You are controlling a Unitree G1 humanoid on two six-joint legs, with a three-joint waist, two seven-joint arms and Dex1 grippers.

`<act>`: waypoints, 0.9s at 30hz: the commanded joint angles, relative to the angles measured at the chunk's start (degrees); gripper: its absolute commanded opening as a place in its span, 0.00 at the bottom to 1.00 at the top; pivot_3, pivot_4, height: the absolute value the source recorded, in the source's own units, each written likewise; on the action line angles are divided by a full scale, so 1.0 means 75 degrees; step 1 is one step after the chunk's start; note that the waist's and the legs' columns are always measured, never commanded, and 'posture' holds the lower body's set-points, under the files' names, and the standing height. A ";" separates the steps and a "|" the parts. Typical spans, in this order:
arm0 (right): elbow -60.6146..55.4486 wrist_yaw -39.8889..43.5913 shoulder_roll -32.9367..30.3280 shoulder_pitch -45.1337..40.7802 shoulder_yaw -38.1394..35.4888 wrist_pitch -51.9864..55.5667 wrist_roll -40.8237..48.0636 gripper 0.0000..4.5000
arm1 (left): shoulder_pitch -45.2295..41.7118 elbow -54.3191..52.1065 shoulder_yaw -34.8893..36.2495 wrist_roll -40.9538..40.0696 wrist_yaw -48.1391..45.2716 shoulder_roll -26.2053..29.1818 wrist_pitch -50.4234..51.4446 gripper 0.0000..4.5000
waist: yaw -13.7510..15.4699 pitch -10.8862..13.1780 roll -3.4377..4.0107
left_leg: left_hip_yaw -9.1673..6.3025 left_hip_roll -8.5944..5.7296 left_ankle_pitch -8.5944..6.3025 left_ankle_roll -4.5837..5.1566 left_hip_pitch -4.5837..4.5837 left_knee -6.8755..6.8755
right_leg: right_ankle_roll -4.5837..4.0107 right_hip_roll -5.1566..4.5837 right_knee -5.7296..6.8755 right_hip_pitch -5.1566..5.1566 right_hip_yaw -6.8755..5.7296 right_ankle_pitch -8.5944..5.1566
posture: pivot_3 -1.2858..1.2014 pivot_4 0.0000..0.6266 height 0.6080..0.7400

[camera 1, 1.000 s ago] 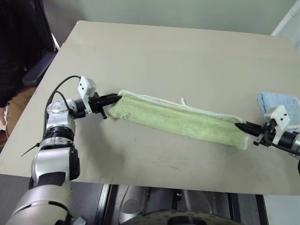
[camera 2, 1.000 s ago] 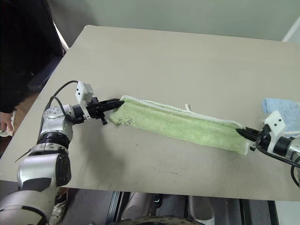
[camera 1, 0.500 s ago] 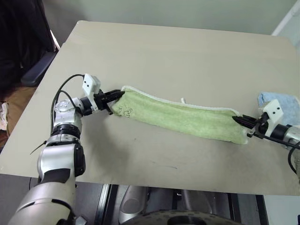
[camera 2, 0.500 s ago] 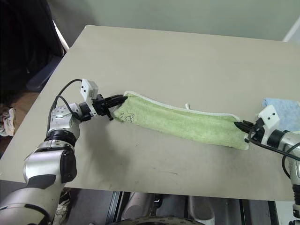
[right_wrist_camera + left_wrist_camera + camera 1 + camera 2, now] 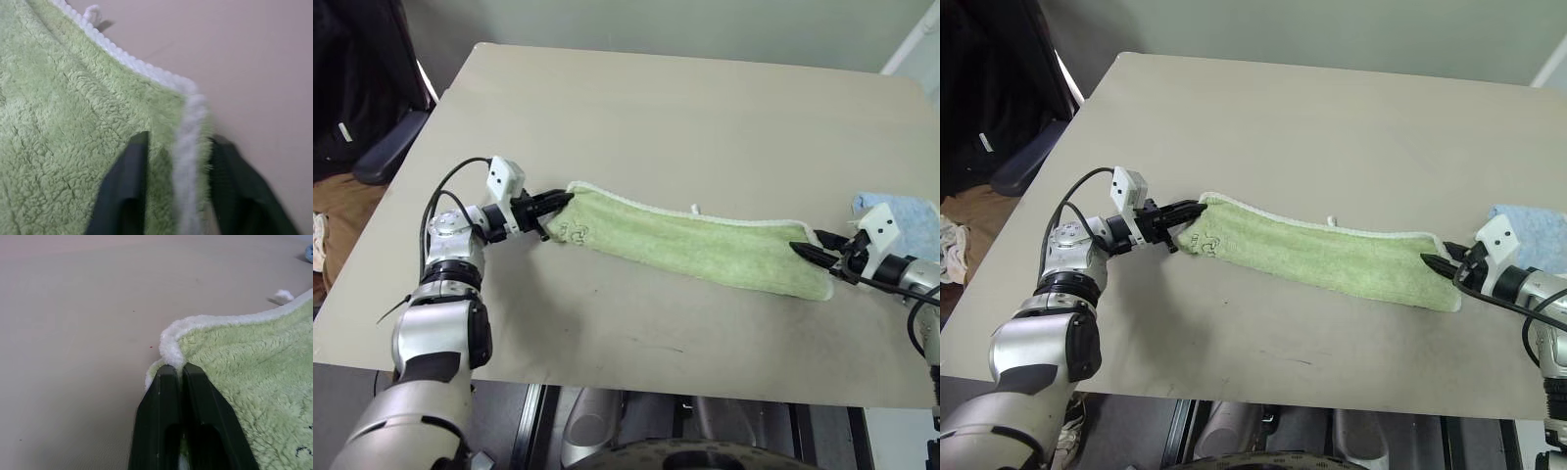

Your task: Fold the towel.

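Across the middle of the table (image 5: 636,108) lies the towel (image 5: 690,245), a long narrow green strip, already doubled lengthwise by the look of it, with its white stitched edging along the far side and the small white loop (image 5: 696,210) poking out from that edge. Its long axis runs from the robot's left to its right, slanting a little nearer the robot toward the right end. So one fold looks done; what is left, as I judge it, is bringing one short end over to the other, perhaps more than once, to make a compact bundle.

At the left end, the left gripper (image 5: 177,372) has its two black fingers pressed nearly together on the white-edged corner, pinching the cloth; that corner puckers up just past the fingertips. At the right end, the right gripper (image 5: 173,147) has its fingers spread apart, one over the green pile and the other beyond the white hem, straddling the edge without pinching it. That end of the towel lies flat on the table.

Just beyond the right gripper, near the table's right edge, sits a small light blue towel (image 5: 901,211), close to the green one but apart from it. A person (image 5: 352,88) sits in a chair beside the table's left edge
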 commanded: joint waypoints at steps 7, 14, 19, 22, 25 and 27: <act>-0.0695 -0.0371 0.0089 0.0195 -0.0778 0.0054 0.0403 1.00 | -0.0247 -0.0112 0.0685 -0.0401 0.0553 -0.0062 -0.0318 0.62 | -0.0002 0.0000 0.0000 | 0.0001 0.0000 0.0000 -0.0001 0.0000 0.0000 | -0.0001 0.0000 0.0000 0.0000 0.0000 0.0000 | 0.52 0.24 0.95; -0.1235 -0.1105 0.0479 0.0363 -0.1522 0.0362 0.0876 1.00 | -0.0350 -0.0333 0.1224 -0.0807 0.0560 -0.0030 -0.0403 0.62 | 0.0002 0.0000 0.0000 | 0.0002 0.0000 0.0000 -0.0001 0.0001 -0.0001 | -0.0001 0.0001 -0.0001 0.0000 0.0000 0.0000 | 0.52 0.24 0.95; -0.2336 -0.1687 0.0677 0.0343 -0.2437 0.2365 0.2966 1.00 | -0.0424 -0.0586 0.1451 -0.1120 0.0242 0.0033 -0.0131 0.62 | 0.0001 0.0001 0.0001 | 0.0006 -0.0001 0.0000 -0.0001 -0.0002 -0.0002 | -0.0001 0.0002 0.0000 -0.0003 -0.0001 -0.0002 | 0.52 0.24 0.95; -0.2777 -0.1973 0.0734 0.0481 -0.2469 0.3329 0.3864 1.00 | -0.0376 -0.0928 0.1330 -0.1244 -0.0264 -0.0025 0.0319 0.62 | 0.0005 0.0000 -0.0002 | 0.0008 -0.0002 0.0001 -0.0003 -0.0002 -0.0002 | -0.0019 0.0007 -0.0001 -0.0001 0.0000 -0.0020 | 0.52 0.24 0.95; -0.2876 -0.2317 0.1063 0.0495 -0.2061 0.3753 0.4154 1.00 | -0.0303 -0.1443 0.1077 -0.1336 -0.0830 -0.0184 0.0988 0.62 | 0.0009 -0.0001 -0.0004 | 0.0005 -0.0003 0.0002 -0.0001 -0.0004 0.0000 | -0.0042 0.0008 -0.0004 0.0001 0.0001 -0.0037 | 0.52 0.24 0.95; -0.2856 -0.2519 0.1291 0.0458 -0.1807 0.3893 0.4164 1.00 | -0.0165 -0.1934 0.0897 -0.1415 -0.1104 -0.0342 0.1347 0.62 | 0.0014 -0.0001 -0.0003 | 0.0004 -0.0004 0.0003 0.0001 -0.0003 0.0001 | -0.0038 0.0007 -0.0004 0.0001 0.0002 -0.0035 | 0.52 0.24 0.95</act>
